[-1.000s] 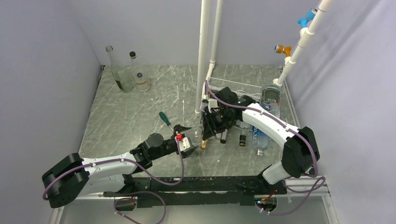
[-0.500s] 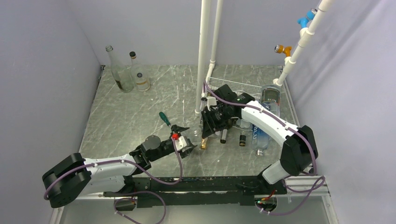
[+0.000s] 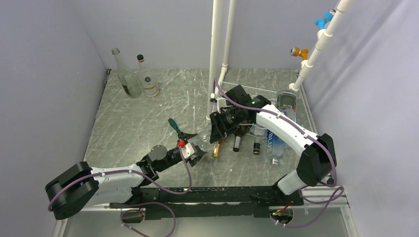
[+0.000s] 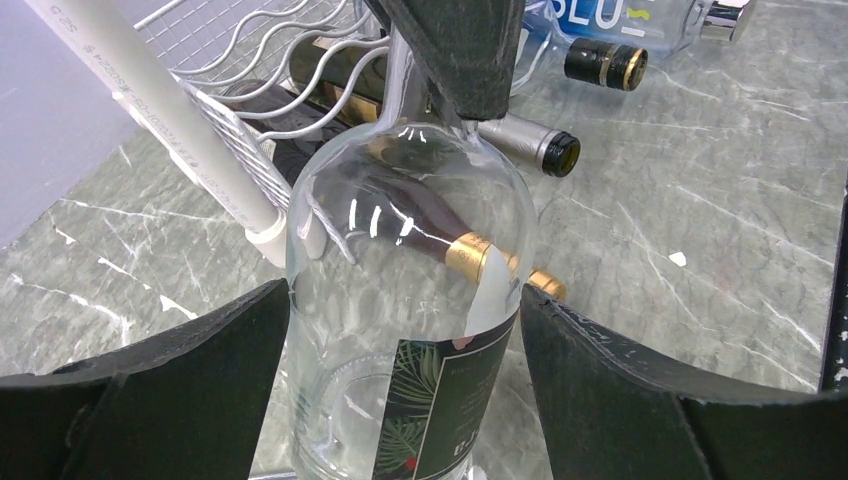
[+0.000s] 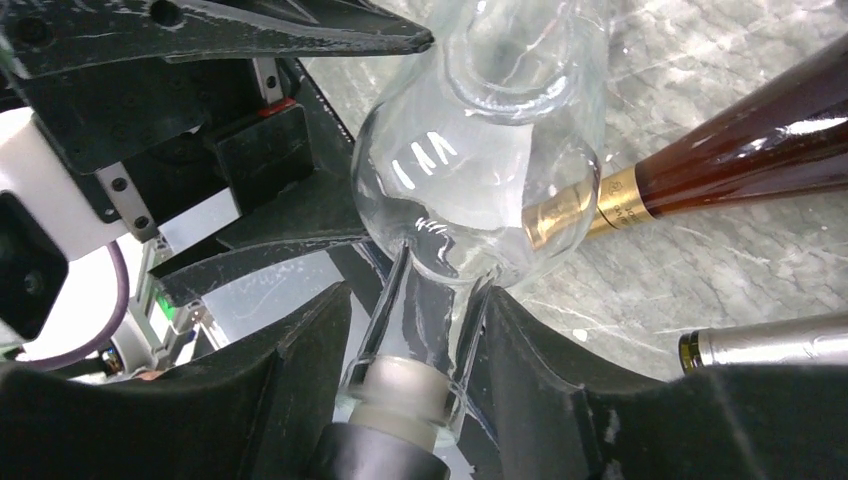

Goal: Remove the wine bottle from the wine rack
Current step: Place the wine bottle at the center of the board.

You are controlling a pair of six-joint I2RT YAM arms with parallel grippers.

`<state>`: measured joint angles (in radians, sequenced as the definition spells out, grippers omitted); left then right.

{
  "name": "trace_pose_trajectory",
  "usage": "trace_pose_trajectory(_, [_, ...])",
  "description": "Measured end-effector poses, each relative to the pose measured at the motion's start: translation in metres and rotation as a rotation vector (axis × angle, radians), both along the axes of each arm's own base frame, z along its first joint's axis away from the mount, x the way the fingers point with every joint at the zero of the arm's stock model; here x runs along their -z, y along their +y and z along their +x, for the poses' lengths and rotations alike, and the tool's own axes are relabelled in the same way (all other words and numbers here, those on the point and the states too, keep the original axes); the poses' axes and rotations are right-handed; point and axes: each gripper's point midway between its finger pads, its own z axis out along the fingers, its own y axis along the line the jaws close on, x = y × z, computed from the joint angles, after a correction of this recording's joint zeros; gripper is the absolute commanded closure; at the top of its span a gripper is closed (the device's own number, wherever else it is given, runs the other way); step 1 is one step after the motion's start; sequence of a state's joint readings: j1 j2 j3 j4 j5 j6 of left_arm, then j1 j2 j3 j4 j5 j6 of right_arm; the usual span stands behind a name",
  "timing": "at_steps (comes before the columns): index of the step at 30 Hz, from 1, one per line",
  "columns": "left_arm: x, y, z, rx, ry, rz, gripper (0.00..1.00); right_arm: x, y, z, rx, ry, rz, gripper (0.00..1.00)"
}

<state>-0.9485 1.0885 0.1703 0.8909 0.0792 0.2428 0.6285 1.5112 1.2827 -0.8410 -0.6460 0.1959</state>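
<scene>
Handover looks like the step in hand: the clear glass wine bottle with the dark leafy label (image 4: 400, 270) hangs between both arms, off the white wire wine rack (image 4: 230, 130) and just in front of it, over the grey marbled counter (image 4: 700, 200). My left tool (image 4: 405, 295) is spread wide and clamped on the bottle's body, pads against the glass on both sides. My right tool (image 5: 418, 295) straddles the neck; whether it pinches or stands just clear I cannot tell. I'd confirm the left hold before drawing the right away.
</scene>
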Motion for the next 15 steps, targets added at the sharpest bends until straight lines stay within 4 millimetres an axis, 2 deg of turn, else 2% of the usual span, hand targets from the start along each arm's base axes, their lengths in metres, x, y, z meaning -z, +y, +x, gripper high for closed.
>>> trace_pose_trajectory(8, [0.003, 0.005, 0.002, -0.020, -0.002, -0.001, 0.12, -0.017, 0.010, 0.000, -0.052, -0.047, 0.048, 0.40])
trace_pose_trajectory(15, [0.006, 0.006, 0.001, -0.022, 0.003, 0.007, 0.12, -0.022, 0.013, -0.001, -0.077, -0.073, 0.058, 0.37])
